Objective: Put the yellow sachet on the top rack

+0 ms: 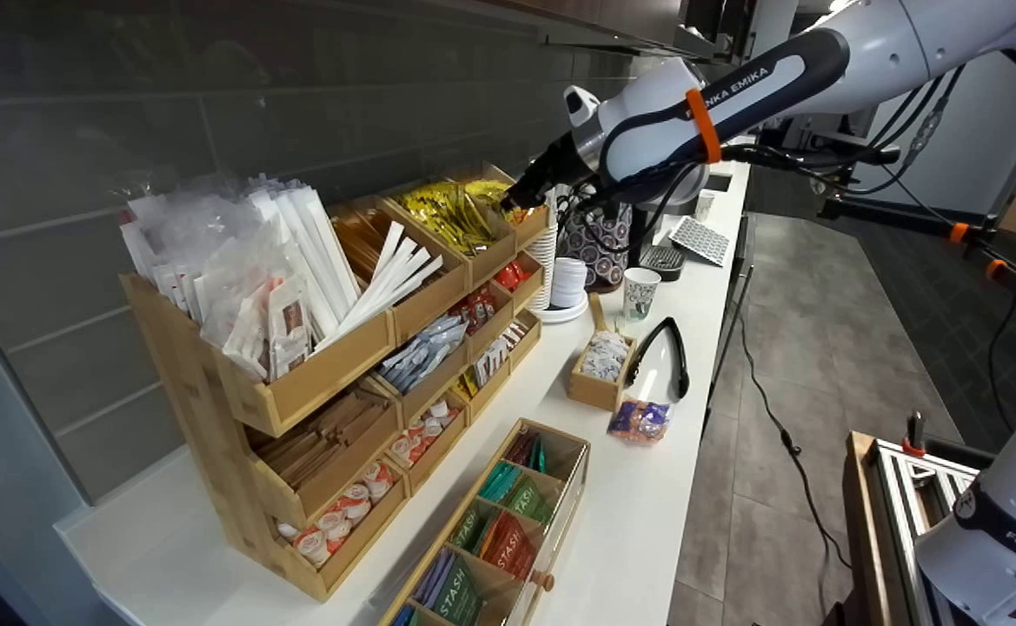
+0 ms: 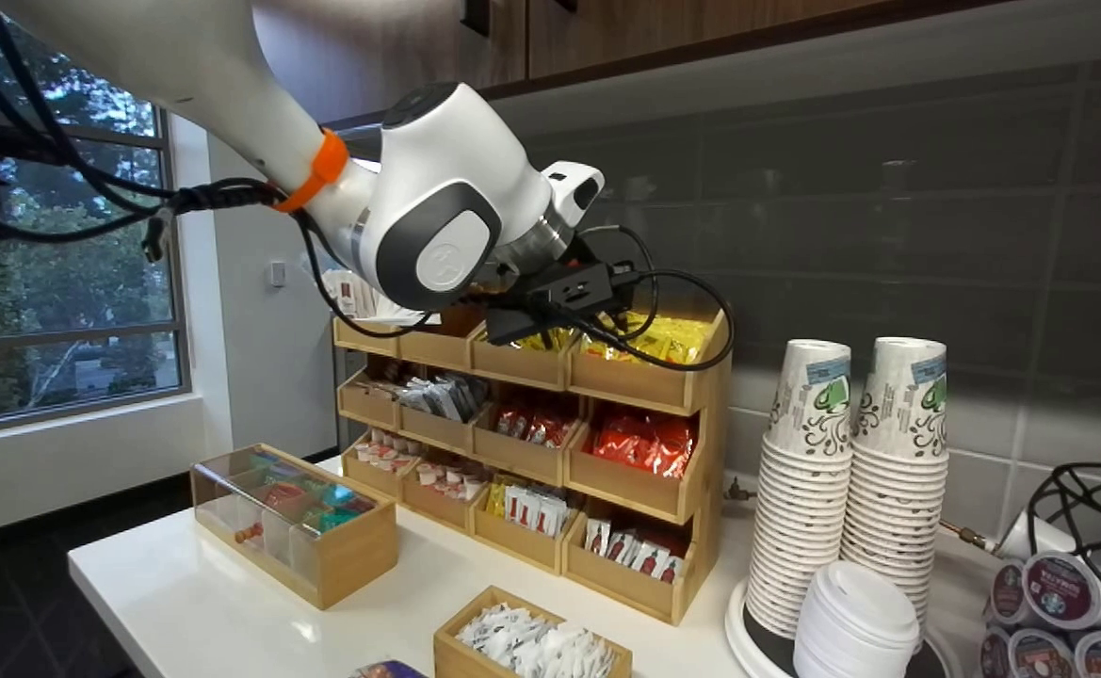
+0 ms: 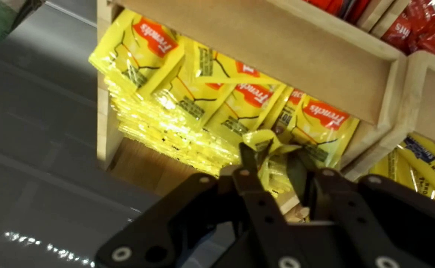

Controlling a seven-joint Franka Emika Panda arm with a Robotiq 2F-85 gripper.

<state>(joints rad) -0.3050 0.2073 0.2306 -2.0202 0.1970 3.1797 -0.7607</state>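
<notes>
Claw (image 3: pixel 272 162): letting go of one crumpled yellow sachet (image 3: pixel 260 137).
Yellow sachet: at the claw's tips, over French's packets (image 3: pixel 198 100); contact with them unclear.
Top rack (image 2: pixel 625 381): below the claw, those packets in its end compartment.
Mayonnaise packets (image 3: pixel 422 163): next compartment along from the claw.
Red packets (image 2: pixel 644 440): below the claw, under the rack.
Paper cups (image 2: pixel 800 527): lower than the claw, beyond the rack's end.

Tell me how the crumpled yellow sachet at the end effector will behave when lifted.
The sachet will probably be floppy: it is bunched up between the tips of the end effector. It looks glossy, so it may slip. Small beside the end effector, it likely weighs little.
</notes>
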